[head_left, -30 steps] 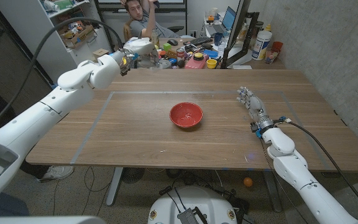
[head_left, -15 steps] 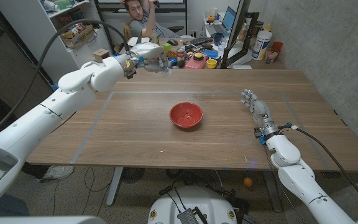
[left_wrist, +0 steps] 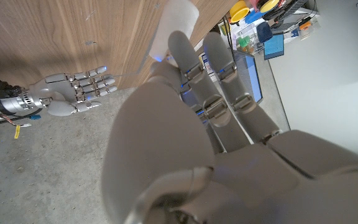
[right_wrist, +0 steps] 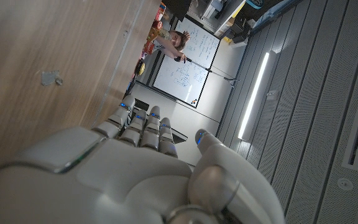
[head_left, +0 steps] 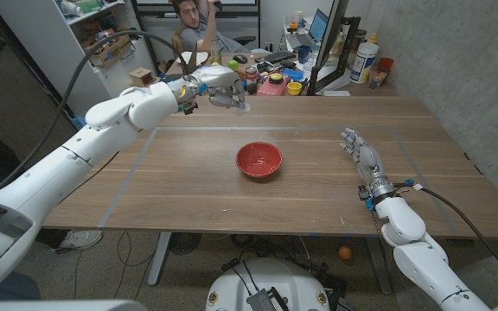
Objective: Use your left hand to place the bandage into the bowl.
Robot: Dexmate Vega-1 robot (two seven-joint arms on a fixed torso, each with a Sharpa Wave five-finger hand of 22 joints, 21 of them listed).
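The bandage is showing as a small pale, whitish piece, sticking out from the fingers of the left hand, which is holding it in the air above the table's far side; in the left wrist view its pale end is poking past the fingertips; the bowl, red, round and upright, is sitting near the table's middle, well apart from the bandage.

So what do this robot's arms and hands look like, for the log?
Both arms are glossy white rounded shells. The left hand and right hand are grey metallic with jointed fingers and blue-lit tips. A black cable loops over the left arm; blue and orange fittings ring the right wrist.
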